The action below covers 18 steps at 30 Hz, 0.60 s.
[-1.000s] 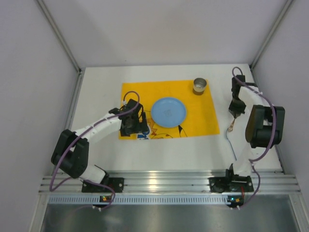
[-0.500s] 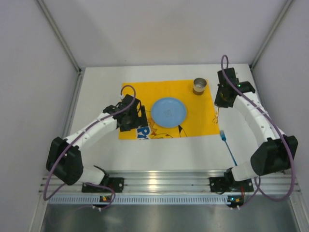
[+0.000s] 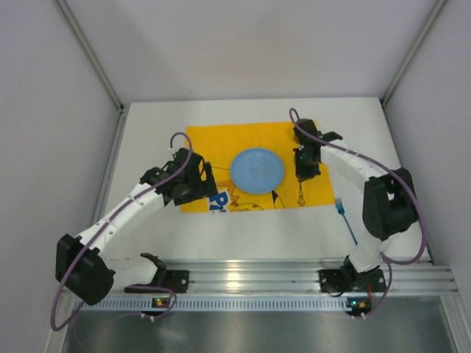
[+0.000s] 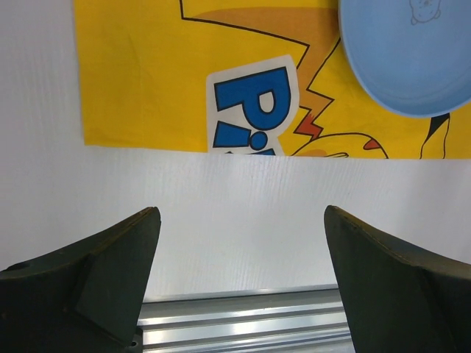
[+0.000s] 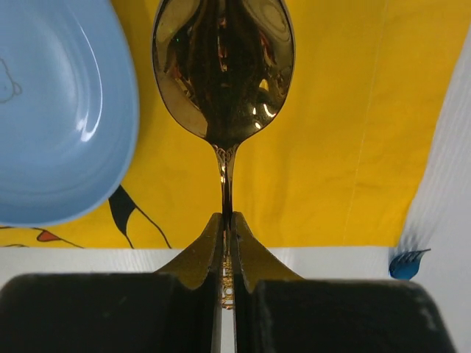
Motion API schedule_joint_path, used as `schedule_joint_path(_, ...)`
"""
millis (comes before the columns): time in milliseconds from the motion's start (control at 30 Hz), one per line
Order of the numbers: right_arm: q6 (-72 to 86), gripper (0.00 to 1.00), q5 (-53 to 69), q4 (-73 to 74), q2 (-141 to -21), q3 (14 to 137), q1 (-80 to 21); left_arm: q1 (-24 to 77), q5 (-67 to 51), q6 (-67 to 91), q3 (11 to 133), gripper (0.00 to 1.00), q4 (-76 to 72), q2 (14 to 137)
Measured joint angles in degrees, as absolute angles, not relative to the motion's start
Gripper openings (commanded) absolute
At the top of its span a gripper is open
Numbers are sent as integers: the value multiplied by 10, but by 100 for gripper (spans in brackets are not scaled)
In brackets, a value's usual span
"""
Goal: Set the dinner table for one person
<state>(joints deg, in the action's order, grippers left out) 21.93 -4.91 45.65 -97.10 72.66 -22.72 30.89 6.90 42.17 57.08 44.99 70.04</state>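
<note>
The dinner table (image 3: 151, 151) is the white tabletop, with a yellow printed mat (image 3: 221, 143) lying on it. A light blue plate (image 3: 257, 170) sits in the mat's middle. My right gripper (image 3: 302, 176) hangs over the mat just right of the plate, shut on the handle of a gold spoon (image 3: 301, 195). In the right wrist view the gripper (image 5: 227, 220) pinches the handle, and the spoon's bowl (image 5: 223, 66) points away above the mat (image 5: 331, 147), beside the plate (image 5: 51, 110). My left gripper (image 3: 193, 185) is open and empty at the mat's near left corner; its tips (image 4: 241, 215) stand wide over bare table (image 4: 243, 191).
A blue fork (image 3: 344, 218) lies on the table right of the mat, its tines (image 5: 408, 263) showing in the right wrist view. The aluminium rail (image 3: 250, 278) runs along the near edge. Grey walls close in both sides. The plate's edge (image 4: 412, 59) shows in the left wrist view.
My right arm swung from the table's right side to over the mat beside the plate, carrying the spoon, and now covers the metal cup. The left gripper drew slightly left.
</note>
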Motion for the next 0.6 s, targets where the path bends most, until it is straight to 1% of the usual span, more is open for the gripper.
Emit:
schedule_joint_path(133, 203, 0, -55, 441, -1013, 763, -227, 309, 77, 430, 561, 98, 467, 669)
schedule_joint_path(367, 192, 0, -70, 429, -1072, 789, -227, 309, 93, 439, 545, 99, 500, 635)
schedule_joint_path(467, 191, 3, -80, 428, -1092, 798, -227, 309, 98, 442, 545, 99, 508, 635)
schedule_joint_path(567, 193, 14, -91, 425, -1103, 804, -227, 309, 99, 443, 545, 99, 513, 635)
schedule_joint_path(600, 194, 30, -94, 424, -1105, 804, -227, 309, 99, 443, 545, 99, 514, 635)
